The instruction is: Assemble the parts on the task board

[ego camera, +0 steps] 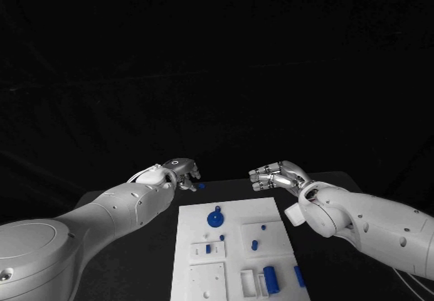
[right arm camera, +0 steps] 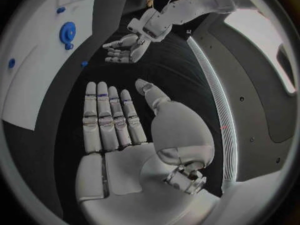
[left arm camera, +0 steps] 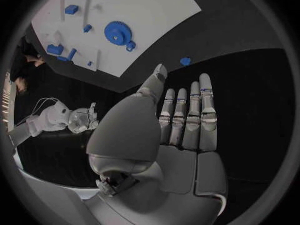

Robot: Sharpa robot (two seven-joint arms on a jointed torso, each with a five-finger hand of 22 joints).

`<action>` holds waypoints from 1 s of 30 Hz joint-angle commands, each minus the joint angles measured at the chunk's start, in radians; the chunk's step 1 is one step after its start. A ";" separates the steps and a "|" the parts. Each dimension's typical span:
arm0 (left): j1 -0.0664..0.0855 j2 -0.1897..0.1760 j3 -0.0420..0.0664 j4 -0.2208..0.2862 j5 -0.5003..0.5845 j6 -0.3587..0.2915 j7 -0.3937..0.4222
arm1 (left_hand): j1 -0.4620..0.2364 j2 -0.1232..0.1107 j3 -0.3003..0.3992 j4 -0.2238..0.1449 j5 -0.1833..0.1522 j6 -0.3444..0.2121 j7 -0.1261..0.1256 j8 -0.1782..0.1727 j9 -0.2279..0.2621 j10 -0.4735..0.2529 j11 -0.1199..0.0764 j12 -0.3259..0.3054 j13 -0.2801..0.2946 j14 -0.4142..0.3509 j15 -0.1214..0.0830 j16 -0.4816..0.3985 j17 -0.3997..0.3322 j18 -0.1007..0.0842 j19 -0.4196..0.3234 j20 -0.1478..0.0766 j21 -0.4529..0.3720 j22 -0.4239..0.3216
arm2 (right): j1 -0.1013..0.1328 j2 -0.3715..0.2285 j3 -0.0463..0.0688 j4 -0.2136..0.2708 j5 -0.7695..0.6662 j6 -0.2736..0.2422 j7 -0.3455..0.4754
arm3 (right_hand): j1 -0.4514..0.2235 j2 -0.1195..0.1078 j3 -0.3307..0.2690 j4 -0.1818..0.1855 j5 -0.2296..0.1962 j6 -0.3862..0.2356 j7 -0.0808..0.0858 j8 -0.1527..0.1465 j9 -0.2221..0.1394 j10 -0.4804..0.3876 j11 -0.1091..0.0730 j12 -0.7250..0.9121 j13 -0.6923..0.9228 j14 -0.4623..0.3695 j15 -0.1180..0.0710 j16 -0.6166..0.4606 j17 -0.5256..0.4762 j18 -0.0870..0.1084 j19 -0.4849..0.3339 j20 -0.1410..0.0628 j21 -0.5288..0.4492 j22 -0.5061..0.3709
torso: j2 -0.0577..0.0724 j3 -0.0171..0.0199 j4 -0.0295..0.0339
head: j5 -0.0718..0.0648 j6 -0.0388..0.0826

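My left hand (ego camera: 184,170) and right hand (ego camera: 278,175) hold nothing, fingers extended; a careless reach could knock the stray part (ego camera: 201,185) off the worktop (ego camera: 135,251).

No text, label, brand, number or sign can be read anywhere; the task board (ego camera: 231,251) carries no legible marking; the blue parts (ego camera: 215,219) are plain.
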 commanded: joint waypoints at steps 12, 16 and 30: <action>0.017 -0.001 0.000 -0.066 0.007 -0.042 0.008 | 0.031 -0.056 0.031 0.061 -0.004 -0.170 -0.021 -0.009 -0.007 -0.197 -0.011 -0.010 -0.007 -0.102 0.009 -0.006 -0.012 0.021 -0.020 0.033 -0.005 -0.054 | 0.032 -0.020 0.009 0.096 -0.036 -0.015 -0.010 | 0.009 -0.006 0.008 0.002 0.005 -0.001 0.008 -0.003 -0.001 -0.003 0.001 -0.006 -0.001 -0.001 0.003 -0.002 -0.002 0.013 -0.002 0.004 0.003 -0.001 | 0.074 0.0139 -0.0654 | 0.023 0.032; 0.020 -0.003 0.000 -0.086 0.009 -0.029 0.005 | 0.033 -0.051 0.030 0.063 -0.006 -0.161 -0.020 -0.009 -0.007 -0.204 -0.016 -0.010 -0.008 -0.111 0.008 -0.006 -0.012 0.021 -0.019 0.034 -0.004 -0.066 | 0.037 -0.029 0.010 0.124 -0.037 -0.018 -0.013 | 0.008 -0.007 0.009 0.003 0.004 -0.001 0.008 -0.003 -0.001 -0.003 0.001 -0.006 -0.001 -0.002 0.003 -0.002 -0.002 0.013 -0.003 0.004 0.003 -0.001 | 0.088 0.0155 -0.0775 | 0.030 0.038; 0.023 -0.012 0.000 -0.141 0.015 0.018 0.012 | 0.028 0.027 0.002 0.005 -0.005 -0.062 -0.008 -0.005 -0.003 -0.089 -0.016 -0.006 -0.004 -0.121 -0.005 -0.006 -0.013 0.021 -0.029 0.031 -0.002 -0.082 | 0.044 -0.045 0.015 0.199 -0.035 -0.027 -0.021 | 0.007 -0.009 0.010 0.005 0.003 -0.001 0.008 -0.003 -0.001 -0.004 0.002 -0.006 -0.001 -0.003 0.004 -0.002 -0.002 0.013 -0.004 0.005 0.003 -0.001 | 0.124 0.0200 -0.1103 | 0.052 0.057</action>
